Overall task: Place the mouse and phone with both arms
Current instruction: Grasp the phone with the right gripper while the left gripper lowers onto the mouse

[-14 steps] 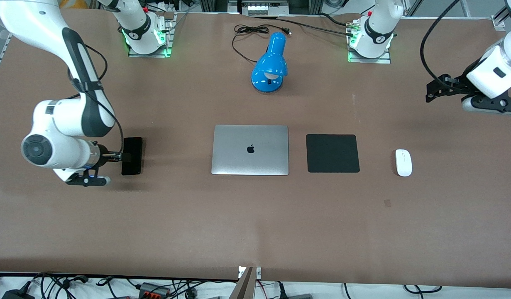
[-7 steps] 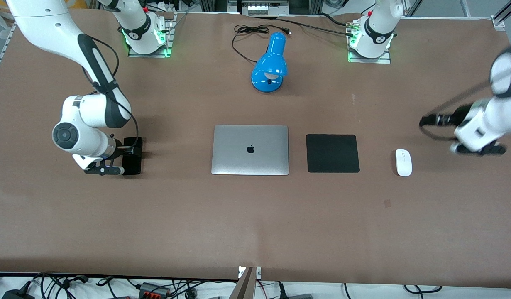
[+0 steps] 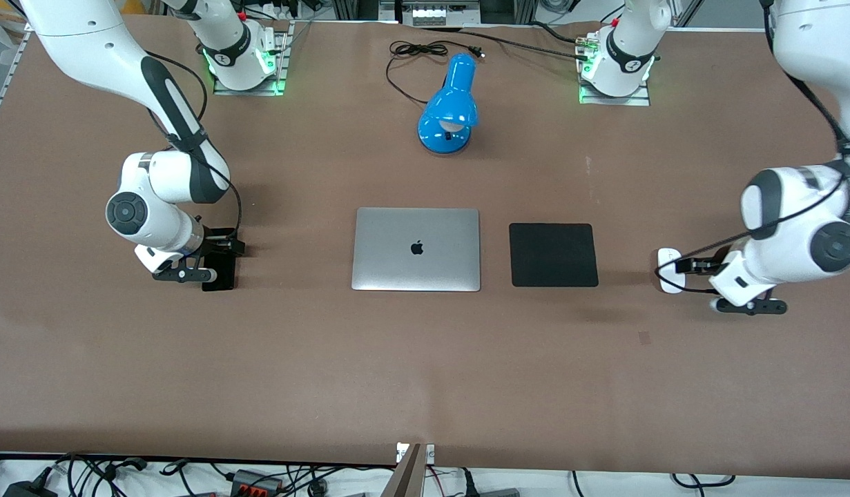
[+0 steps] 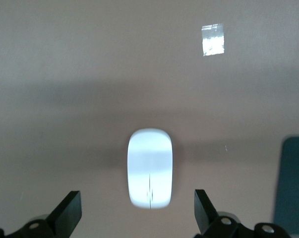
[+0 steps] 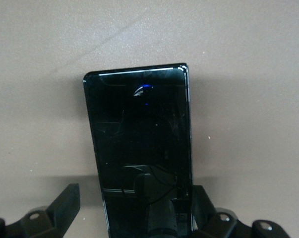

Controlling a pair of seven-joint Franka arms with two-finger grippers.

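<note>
Lining up both claws for the pick

Left claw [image 4: 137, 218] hangs over the mouse [image 3: 668, 270], fingers spread wide w/ the mouse between them, not touching. Right claw [image 5: 134, 218] sits over the phone [image 3: 221, 266], also wide, fingers either side of its base-near end. Both items lie flat on the table [image 3: 425, 373]: phone toward right arm's end, mouse toward left arm's end, just past the black mouse pad [image 3: 553, 254]. To do it well, prob. centre first, drop straight, close across the short width. Long axes of both run base-to-camera; mouse's grey line at its base-near end.
</note>
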